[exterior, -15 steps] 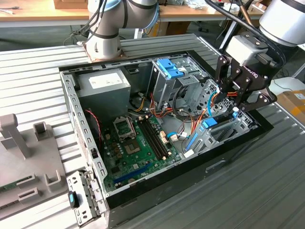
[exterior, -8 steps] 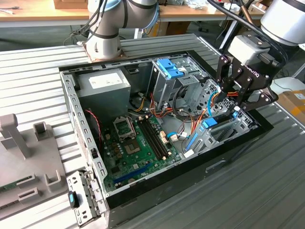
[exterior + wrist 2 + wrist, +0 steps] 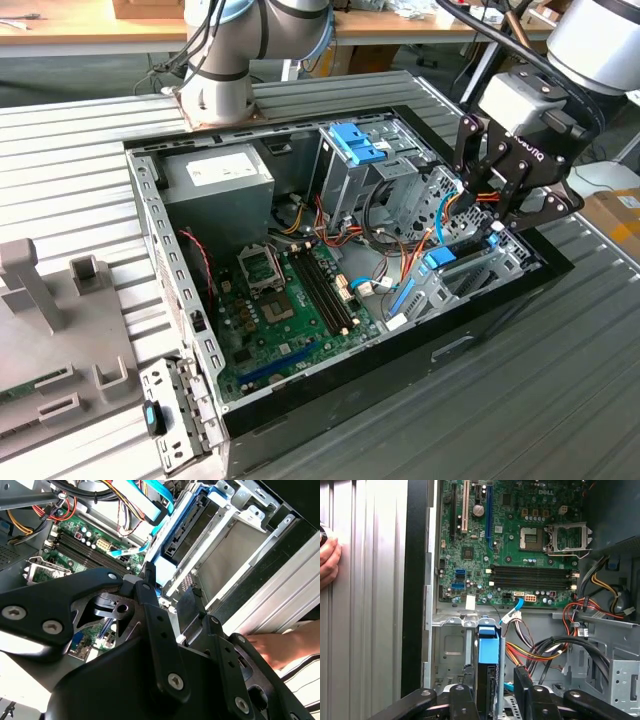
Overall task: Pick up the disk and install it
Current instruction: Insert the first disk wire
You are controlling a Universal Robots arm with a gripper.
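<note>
The disk (image 3: 488, 652) is a dark flat drive with bright blue rails and a blue end tab. It stands on edge in the metal drive cage (image 3: 482, 272) at the front corner of the open computer case (image 3: 170, 270), on the exterior view's right. In that view its blue end (image 3: 440, 258) shows just under my gripper (image 3: 478, 215). In both wrist views my gripper (image 3: 492, 680) (image 3: 170, 582) hovers over the disk (image 3: 187, 530) with its black fingers (image 3: 525, 692) spread, one on each side. A gap shows between one finger and the disk.
A green motherboard (image 3: 285, 300), a grey power supply (image 3: 220, 180) and bundles of cables (image 3: 535, 650) crowd the case. A light-blue latch plate (image 3: 357, 143) sits on the rear cage. A grey fixture (image 3: 50, 330) stands outside. A person's hand (image 3: 280, 650) (image 3: 327, 560) rests beside the case.
</note>
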